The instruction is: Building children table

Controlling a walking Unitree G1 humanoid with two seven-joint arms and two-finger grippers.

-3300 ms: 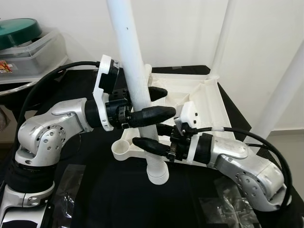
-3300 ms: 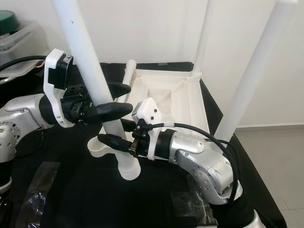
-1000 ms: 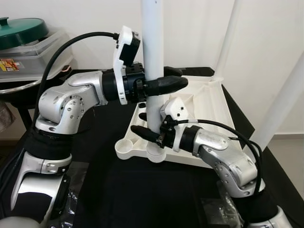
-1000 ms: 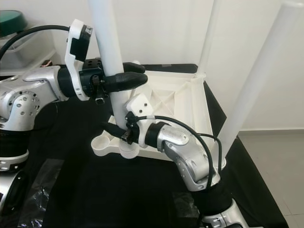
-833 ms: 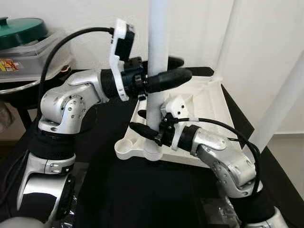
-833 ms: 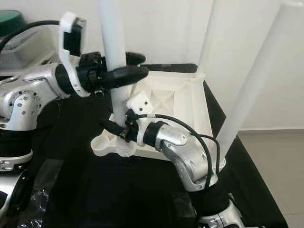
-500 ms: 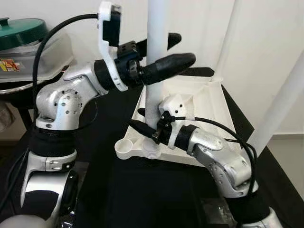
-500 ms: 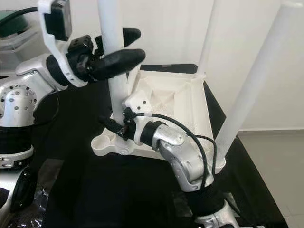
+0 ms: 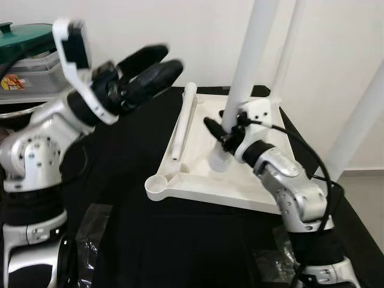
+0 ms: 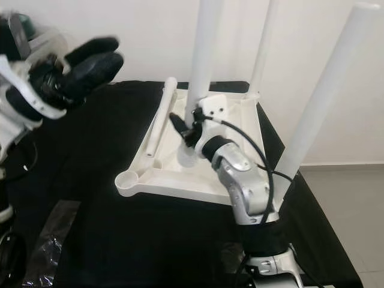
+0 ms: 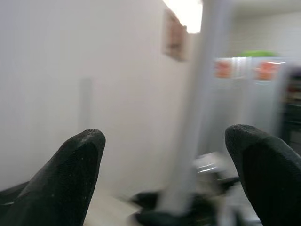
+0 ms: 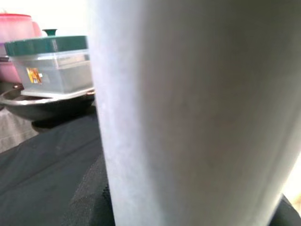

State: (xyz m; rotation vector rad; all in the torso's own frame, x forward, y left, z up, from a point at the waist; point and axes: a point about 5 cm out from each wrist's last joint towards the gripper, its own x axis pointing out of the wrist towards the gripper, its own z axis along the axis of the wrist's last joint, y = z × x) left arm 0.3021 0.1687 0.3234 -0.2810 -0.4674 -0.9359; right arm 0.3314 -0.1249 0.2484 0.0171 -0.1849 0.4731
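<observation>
White plastic leg (image 9: 249, 66) is tilted in the air above the tabletop (image 9: 198, 180), the right gripper (image 9: 225, 133) clamping its base while the left gripper (image 9: 147, 69) is hovering agape, empty; steering it upright over the near corner socket (image 9: 157, 188) looks wise.

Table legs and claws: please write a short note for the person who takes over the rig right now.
Left claw: open, empty, raised over the black cloth, apart from the parts.
Right claw: shut on the near leg close to its lower end; that end hangs above the upturned white tabletop, not in a corner socket.
Done, it seems: two legs stand on the far and right corners.
Left: seat the held leg in the empty front corner socket; one more leg lies flat in the tabletop.
</observation>
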